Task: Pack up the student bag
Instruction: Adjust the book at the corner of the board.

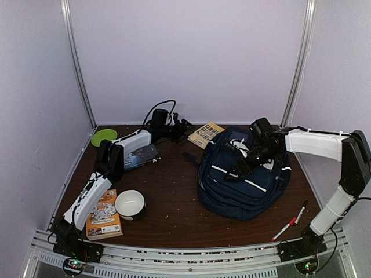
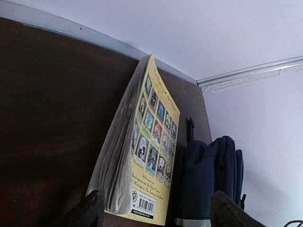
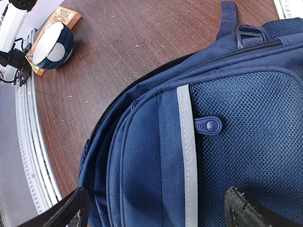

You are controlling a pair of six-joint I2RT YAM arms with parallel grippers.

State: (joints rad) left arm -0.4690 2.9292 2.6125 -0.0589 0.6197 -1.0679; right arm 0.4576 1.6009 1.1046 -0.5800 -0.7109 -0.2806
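The student bag right of centre, rear book just behind it, bowl beside front book front-left (pens front-right)

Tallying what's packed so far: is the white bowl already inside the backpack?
No, the white bowl sits out on the table beside an orange book, apart from the navy backpack.

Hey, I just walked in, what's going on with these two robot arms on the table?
The arms are packing the student bag, which lies on the right side of the table. The left gripper is open and reaching for a yellow book beside the bag at the back, not gripping it yet. The right gripper hovers open over the bag's front. A bowl, an orange book and two pens lie loose nearby.
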